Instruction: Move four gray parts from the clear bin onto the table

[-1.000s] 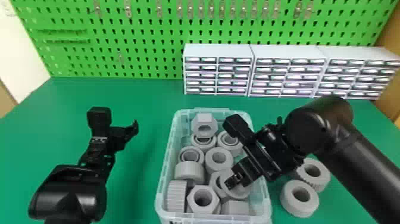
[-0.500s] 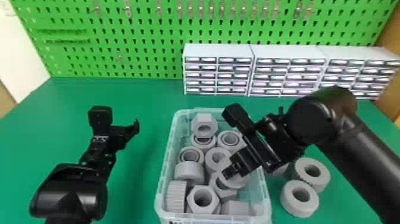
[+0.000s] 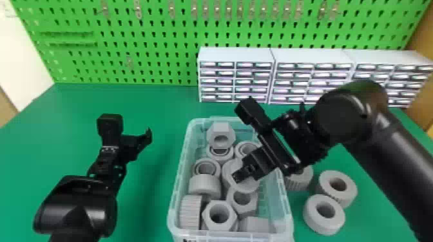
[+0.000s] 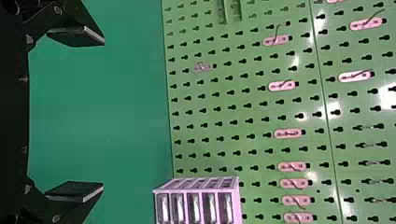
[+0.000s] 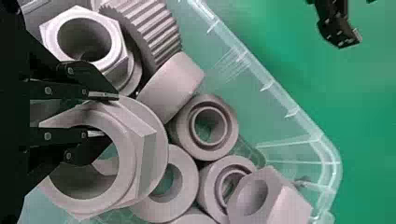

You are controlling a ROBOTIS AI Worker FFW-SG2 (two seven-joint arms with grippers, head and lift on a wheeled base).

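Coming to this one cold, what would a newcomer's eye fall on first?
Probably the right pincer, closed on the wall of a six-sided gray part at the clear bin. Next, the bright green pegboard spanning the background. The left pincer stands open, left of the bin.

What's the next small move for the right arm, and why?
Probably raise the right gripper a bit more before going sideways: its fingers straddle the wall of a flanged hex part, one inside the bore, and the part looks to be over the other parts, within the clear bin's rim. Three gray parts already sit on the table.
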